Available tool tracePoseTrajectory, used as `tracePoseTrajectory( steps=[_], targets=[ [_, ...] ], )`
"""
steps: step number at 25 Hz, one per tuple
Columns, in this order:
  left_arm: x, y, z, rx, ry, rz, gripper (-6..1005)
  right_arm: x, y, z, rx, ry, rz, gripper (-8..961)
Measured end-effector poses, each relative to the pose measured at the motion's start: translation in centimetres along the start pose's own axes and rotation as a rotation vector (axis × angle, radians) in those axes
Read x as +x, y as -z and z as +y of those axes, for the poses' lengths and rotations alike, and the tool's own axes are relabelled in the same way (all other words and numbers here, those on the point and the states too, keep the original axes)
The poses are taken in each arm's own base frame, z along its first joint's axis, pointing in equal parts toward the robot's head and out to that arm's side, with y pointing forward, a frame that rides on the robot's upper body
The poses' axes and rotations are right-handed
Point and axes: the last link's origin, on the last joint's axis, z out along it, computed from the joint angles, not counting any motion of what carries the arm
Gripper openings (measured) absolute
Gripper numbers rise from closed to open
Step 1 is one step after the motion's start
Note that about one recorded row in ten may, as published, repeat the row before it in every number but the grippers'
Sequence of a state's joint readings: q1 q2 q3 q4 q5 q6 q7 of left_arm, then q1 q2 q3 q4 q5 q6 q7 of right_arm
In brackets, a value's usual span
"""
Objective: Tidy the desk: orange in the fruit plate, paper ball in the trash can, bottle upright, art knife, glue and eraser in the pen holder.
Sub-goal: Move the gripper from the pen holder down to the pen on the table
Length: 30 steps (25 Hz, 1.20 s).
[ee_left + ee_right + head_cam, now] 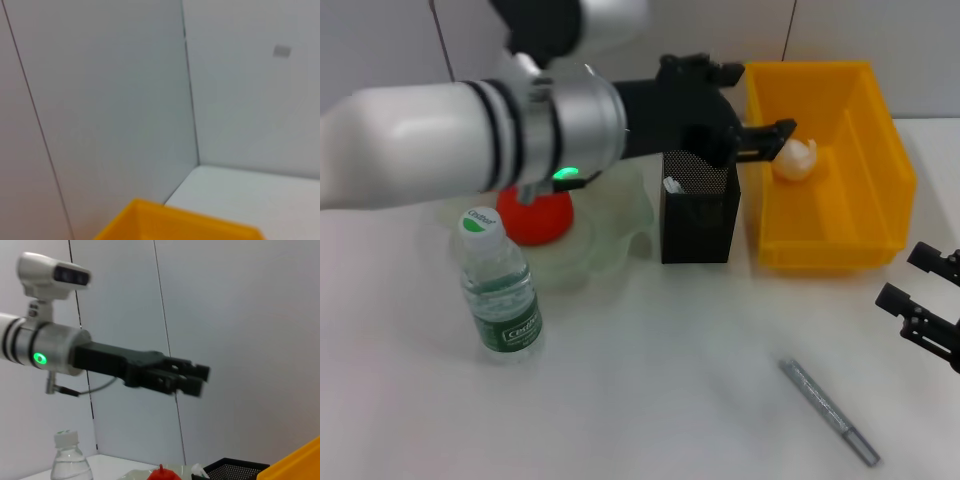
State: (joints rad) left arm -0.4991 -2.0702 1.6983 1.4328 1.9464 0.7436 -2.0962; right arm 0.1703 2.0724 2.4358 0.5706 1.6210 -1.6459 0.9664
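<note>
While the left arm stretches across the far side of the desk, this is how things sit:

Writing: the bottle [498,285] has a green and white label; the cap and the label both carry the same brand word, too small for me to read for sure.

Left gripper [782,138]: held in the air over the far-left corner of the yellow bin, just right of the pen holder. From the right wrist view [197,379] the fingertips sit apart with nothing between them, so I'd call it open and empty.

Right gripper [922,300]: low at the right edge of the desk, fingers apart, holding nothing.

Paper ball [798,160]: inside the yellow bin [880,160], at its far-left end, right below and beside the left gripper's tips. Can't tell if they touch.

Pen holder [698,215]: black mesh box in the middle, just left of the bin. Something white pokes up at its left inner edge, can't say what.

Orange [535,215]: on the pale fruit plate [620,225], left of the pen holder, partly hidden under the left arm.

Bottle: upright, near-left of the plate, well away from both grippers.

Art knife [828,410]: grey, lying flat at a diagonal on the near-right desk [660,380], near-left of the right gripper, not touching it.
</note>
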Motion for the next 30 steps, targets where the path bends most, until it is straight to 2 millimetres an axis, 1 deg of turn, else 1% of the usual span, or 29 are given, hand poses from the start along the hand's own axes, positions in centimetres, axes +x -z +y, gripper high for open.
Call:
tracePoseTrajectory(
  steps=[3, 4, 5, 7, 10, 13, 14, 15, 17, 18, 19, 20, 21, 23, 24, 25, 28, 29, 30],
  targets=[
    [0.6, 2.5, 0.1, -0.050, 0.010, 0.085, 790, 0.0, 0.1, -0.1, 0.000, 0.001, 0.002, 698],
    [0.8, 3.9, 0.2, -0.089, 0.020, 0.134, 790, 0.0, 0.1, -0.1, -0.002, -0.002, 0.004, 698],
    [0.8, 3.9, 0.2, -0.089, 0.020, 0.134, 789, 0.0, 0.1, -0.1, -0.002, -0.002, 0.004, 698],
    [0.5, 5.4, 0.1, -0.132, 0.029, 0.184, 786, -0.1, 0.1, -0.1, -0.004, -0.007, 0.006, 697],
    [-0.7, 6.7, 0.0, -0.154, 0.036, 0.204, 783, -0.2, 0.1, -0.2, -0.015, -0.013, 0.023, 697],
    [-2.4, 7.2, 0.1, -0.169, 0.049, 0.208, 783, -0.4, 0.1, -0.3, -0.036, -0.016, 0.057, 697],
    [-3.5, 7.4, 0.4, -0.188, 0.054, 0.210, 783, -0.6, 0.1, -0.5, -0.047, -0.014, 0.075, 697],
    [-4.0, 7.5, 0.6, -0.198, 0.056, 0.210, 783, -0.6, 0.1, -0.5, -0.047, -0.014, 0.075, 697],
    [-4.3, 7.6, 0.7, -0.202, 0.058, 0.207, 783, -0.9, 0.1, -0.7, -0.053, -0.015, 0.090, 697],
    [-4.7, 7.6, 0.8, -0.206, 0.062, 0.204, 783, -1.0, 0.1, -0.8, -0.054, -0.018, 0.096, 697],
    [-5.7, 7.7, 0.8, -0.202, 0.081, 0.193, 783, -1.4, 0.1, -0.9, -0.057, -0.023, 0.106, 697],
    [-5.7, 7.7, 0.8, -0.202, 0.081, 0.193, 783, -1.4, 0.1, -0.9, -0.057, -0.023, 0.106, 697],
    [-6.1, 7.8, 0.8, -0.199, 0.085, 0.190, 783, -1.8, 0.1, -1.2, -0.058, -0.040, 0.115, 697],
    [-6.9, 8.0, 1.0, -0.195, 0.080, 0.199, 783, -2.1, 0.1, -1.3, -0.058, -0.049, 0.119, 697],
    [-7.3, 8.1, 1.1, -0.195, 0.071, 0.211, 783, -2.6, 0.1, -1.6, -0.065, -0.059, 0.145, 697],
    [-7.3, 8.1, 1.1, -0.195, 0.071, 0.211, 783, -2.6, 0.1, -1.6, -0.065, -0.059, 0.145, 697],
    [-8.9, 8.8, 1.4, -0.180, 0.074, 0.261, 783, -3.4, -0.2, -1.7, -0.081, -0.062, 0.202, 697],
    [-9.5, 8.9, 1.5, -0.175, 0.089, 0.258, 783, -4.0, -0.3, -1.9, -0.084, -0.072, 0.245, 697],
    [-9.5, 8.9, 1.5, -0.175, 0.089, 0.258, 784, -4.0, -0.3, -1.9, -0.084, -0.072, 0.245, 697]
  ],
)
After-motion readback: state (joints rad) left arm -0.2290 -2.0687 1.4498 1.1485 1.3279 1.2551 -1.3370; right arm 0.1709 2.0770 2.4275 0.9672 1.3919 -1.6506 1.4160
